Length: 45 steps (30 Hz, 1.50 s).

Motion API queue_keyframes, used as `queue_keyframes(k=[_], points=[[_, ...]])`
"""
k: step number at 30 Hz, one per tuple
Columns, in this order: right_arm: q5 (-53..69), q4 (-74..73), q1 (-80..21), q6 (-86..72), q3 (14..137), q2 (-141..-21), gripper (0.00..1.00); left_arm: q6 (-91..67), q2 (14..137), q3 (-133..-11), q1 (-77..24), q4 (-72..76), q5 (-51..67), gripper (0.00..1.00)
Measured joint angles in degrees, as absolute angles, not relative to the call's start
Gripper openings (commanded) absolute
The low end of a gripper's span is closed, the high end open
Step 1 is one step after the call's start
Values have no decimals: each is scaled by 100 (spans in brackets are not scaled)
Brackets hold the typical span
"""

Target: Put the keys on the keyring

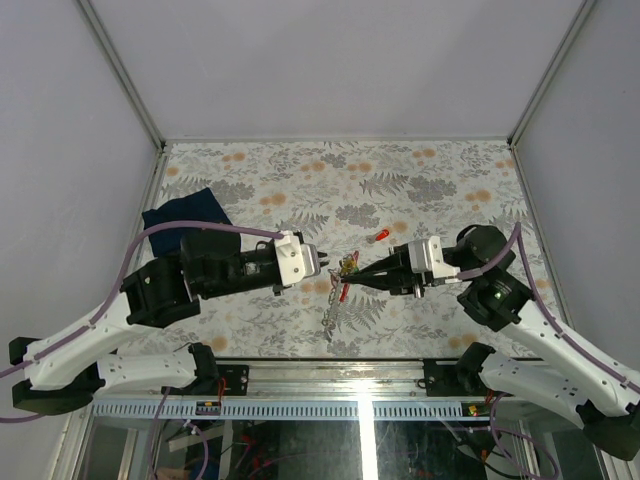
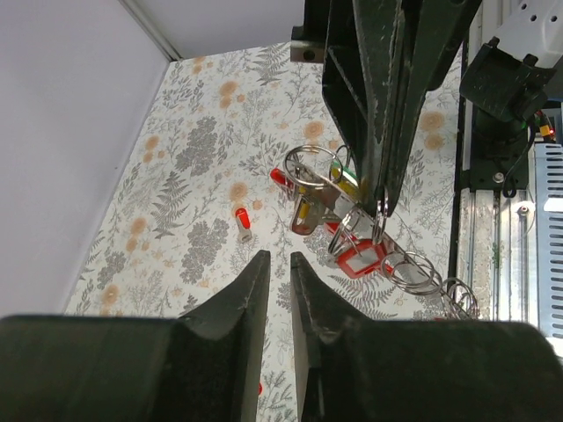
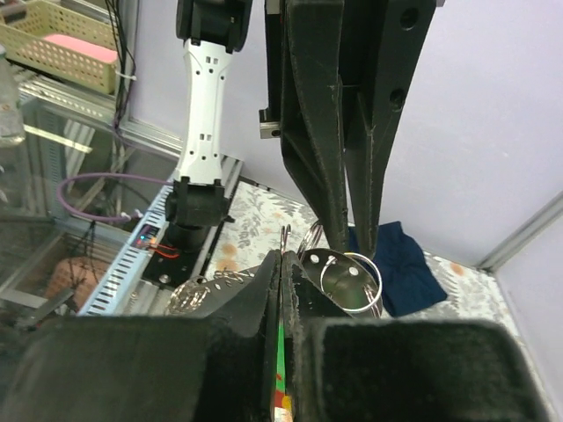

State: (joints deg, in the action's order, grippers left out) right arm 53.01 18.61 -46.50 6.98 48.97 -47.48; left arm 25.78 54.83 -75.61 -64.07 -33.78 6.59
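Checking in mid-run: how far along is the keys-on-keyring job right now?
Not done yet: red, yellow and green tagged keys hang bunched at the keyring. In hand: the right claw is shut on the keyring, holding it above the table; the left claw, slightly parted and empty, points at it. Left: at least one red-tagged loose key lies on the table.

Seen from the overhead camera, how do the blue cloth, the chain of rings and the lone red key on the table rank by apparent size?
1. blue cloth, clearly the largest.
2. chain of rings, long but thin.
3. lone red key, the smallest.
The chain may sit slightly nearer the camera, but that would hardly change the order.
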Motion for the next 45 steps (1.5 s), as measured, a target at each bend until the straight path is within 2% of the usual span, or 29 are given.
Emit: queue_keyframes(k=[20,34,45], points=[[3959,-720,-5107,3774,5701,-4617,0,2263,5352,-7207,-6353,-2991,637,16],[2749,-1299,-5852,4965,5833,-4606,0,2117,5258,-7085,-6283,-2864,611,17],[2167,-1437,-6198,5933,5833,-4600,0,1745,4947,-6484,-6257,-2495,478,24]])
